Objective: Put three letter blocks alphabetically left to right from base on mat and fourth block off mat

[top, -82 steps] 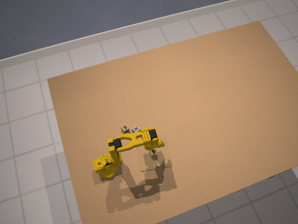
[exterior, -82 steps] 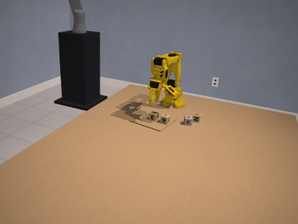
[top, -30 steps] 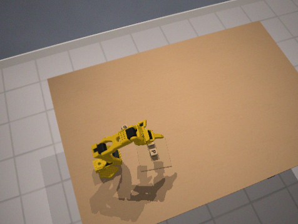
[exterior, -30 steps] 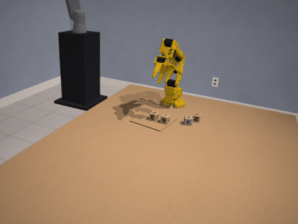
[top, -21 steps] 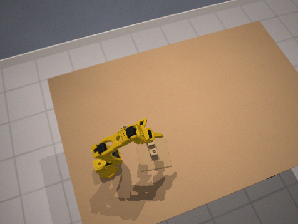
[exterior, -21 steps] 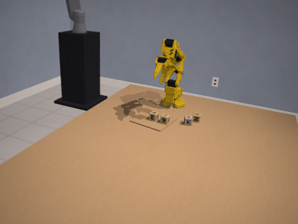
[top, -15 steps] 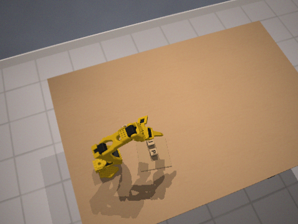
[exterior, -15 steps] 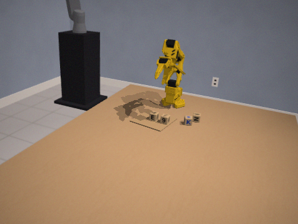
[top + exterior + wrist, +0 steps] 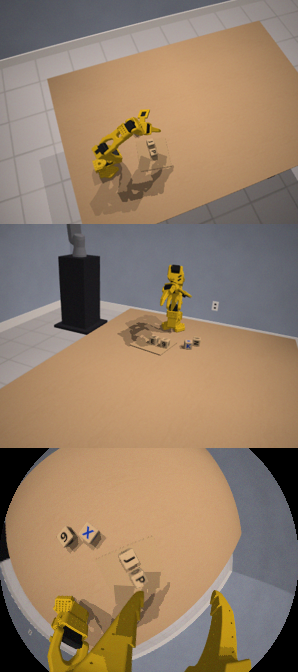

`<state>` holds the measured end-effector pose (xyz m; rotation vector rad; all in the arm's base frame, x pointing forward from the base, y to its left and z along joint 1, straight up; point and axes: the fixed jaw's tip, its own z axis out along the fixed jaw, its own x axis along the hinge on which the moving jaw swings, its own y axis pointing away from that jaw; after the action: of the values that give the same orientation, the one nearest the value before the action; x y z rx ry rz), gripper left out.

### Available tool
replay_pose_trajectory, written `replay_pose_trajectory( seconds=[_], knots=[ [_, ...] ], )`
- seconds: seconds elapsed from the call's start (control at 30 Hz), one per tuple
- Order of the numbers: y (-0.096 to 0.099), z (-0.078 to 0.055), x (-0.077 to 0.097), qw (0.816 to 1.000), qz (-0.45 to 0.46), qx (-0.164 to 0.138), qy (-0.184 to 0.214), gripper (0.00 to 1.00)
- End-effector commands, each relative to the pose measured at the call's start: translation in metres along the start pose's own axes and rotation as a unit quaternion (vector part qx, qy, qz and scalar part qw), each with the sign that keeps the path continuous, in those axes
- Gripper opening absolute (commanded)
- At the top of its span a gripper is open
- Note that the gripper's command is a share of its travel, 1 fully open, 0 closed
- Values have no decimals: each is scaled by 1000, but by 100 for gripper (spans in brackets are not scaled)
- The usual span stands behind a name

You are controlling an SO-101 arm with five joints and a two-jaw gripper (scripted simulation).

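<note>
With the empty jaws partly spread, X [image 9: 188, 345] [image 9: 89, 532], off the mat [image 9: 163, 148] [image 9: 160, 350] [image 9: 107, 565] beside 9 [image 9: 196, 341] [image 9: 65, 536], wants a square grip, then a high carry over J [image 9: 150, 142] [image 9: 164, 343] [image 9: 128, 559] to P's [image 9: 153, 152] [image 9: 153, 340] [image 9: 139, 579] free side.

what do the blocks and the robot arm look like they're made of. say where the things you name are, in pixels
The J block [image 9: 150, 142] [image 9: 128, 559]: probably matte wood, pale tan with a dark printed letter. The arm [image 9: 113, 142] [image 9: 174, 299]: likely plastic, uniformly yellow, dull, with black inserts that could be motor housings.
</note>
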<state>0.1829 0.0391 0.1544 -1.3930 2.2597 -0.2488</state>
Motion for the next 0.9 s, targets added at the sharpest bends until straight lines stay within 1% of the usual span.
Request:
replay_pose_trajectory(
  seconds=[0.0, 0.13, 0.2, 0.3, 0.67, 0.7, 0.77, 0.87],
  knots=[
    [1, -6, -16, 998, 47, 11, -33, 35],
    [9, -5, -28, 994, 99, -4, -46, 35],
    [9, -5, -28, 994, 99, -4, -46, 35],
    [16, -5, -37, 989, 137, -17, -54, 35],
    [40, -6, -64, 960, 265, -67, -70, 35],
    [42, -6, -66, 956, 274, -71, -71, 35],
    [42, -6, -66, 956, 274, -71, -71, 35],
    [48, -6, -71, 947, 302, -83, -71, 35]
  ],
)
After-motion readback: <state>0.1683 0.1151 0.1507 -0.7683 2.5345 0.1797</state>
